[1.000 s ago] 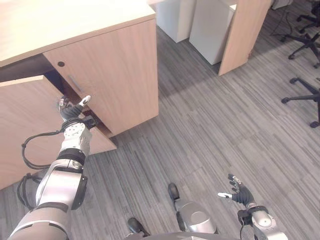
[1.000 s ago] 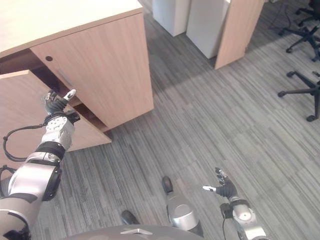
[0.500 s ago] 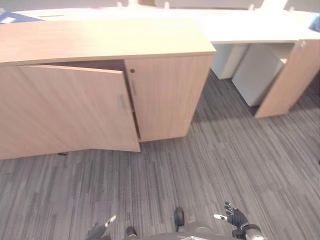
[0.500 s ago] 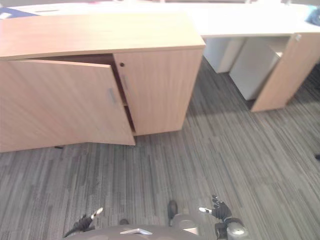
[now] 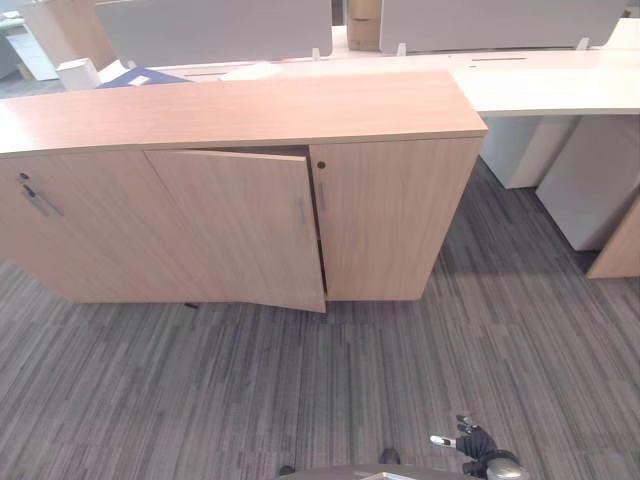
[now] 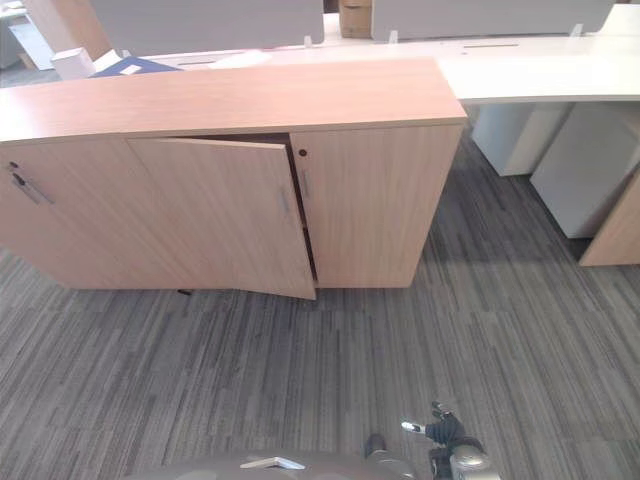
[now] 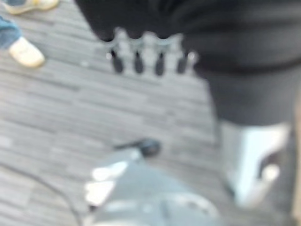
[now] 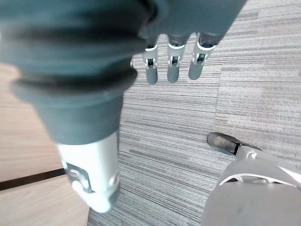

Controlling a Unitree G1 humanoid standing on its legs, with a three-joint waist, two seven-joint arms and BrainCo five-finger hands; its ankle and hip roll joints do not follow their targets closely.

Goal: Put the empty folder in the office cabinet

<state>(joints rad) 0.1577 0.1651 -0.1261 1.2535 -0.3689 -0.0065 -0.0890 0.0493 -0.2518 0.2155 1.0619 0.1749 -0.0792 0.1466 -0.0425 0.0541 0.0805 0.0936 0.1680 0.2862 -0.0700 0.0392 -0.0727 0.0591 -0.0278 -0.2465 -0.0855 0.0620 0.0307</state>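
Cabinet (image 5: 390,215) door (image 5: 245,225) ajar; both robot hands slack.

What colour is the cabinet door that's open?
The open door is light wood brown, like the cabinet itself. It shows best in the left eye view.

cabinet (image 5: 390,215): light wood-grain laminate all over, small dark round lock spots by the door edges, slim grey handles. cabinet door (image 5: 240,225) same wood tone, dark brown gap behind it. carpet (image 5: 200,390): grey, fine striped planks in mixed light/dark shades. desk (image 5: 540,85) behind: white top. dark blue folder (image 6: 130,67) on the desk. partition panels (image 5: 210,28) pale grey. right hand (image 8: 171,66): silver fingers, dark tips, dark ribbed cover.
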